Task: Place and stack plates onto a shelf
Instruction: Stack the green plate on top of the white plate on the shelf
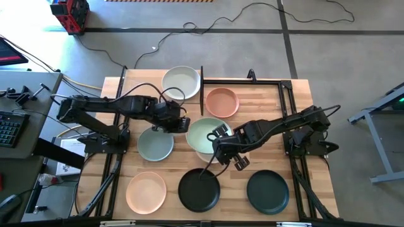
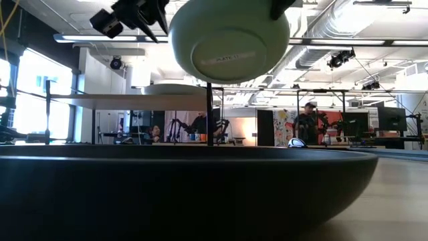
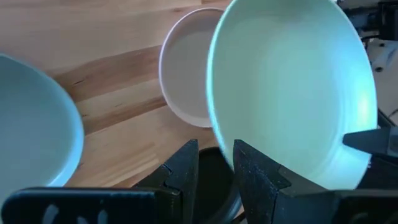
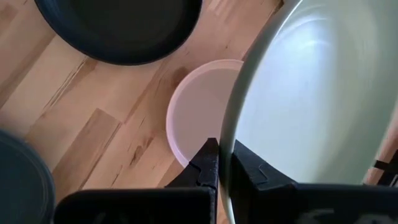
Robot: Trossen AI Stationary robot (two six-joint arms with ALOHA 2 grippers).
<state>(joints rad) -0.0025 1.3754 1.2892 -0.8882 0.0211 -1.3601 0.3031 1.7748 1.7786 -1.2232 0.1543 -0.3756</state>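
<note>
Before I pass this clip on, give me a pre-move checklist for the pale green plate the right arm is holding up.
1. Right gripper shut on the pale green plate rim: ok.
2. Left gripper part open, short of the rim; actual pinch: not yet.
3. Plate off the table, seen from below in the low view: ok.
4. Plate level: not ok, tilted in both wrist views.
5. Shelf has free room beside the cream plate: ok.
6. Black plate and pink plate lie below the carried plate: ok, clear of it.
</note>
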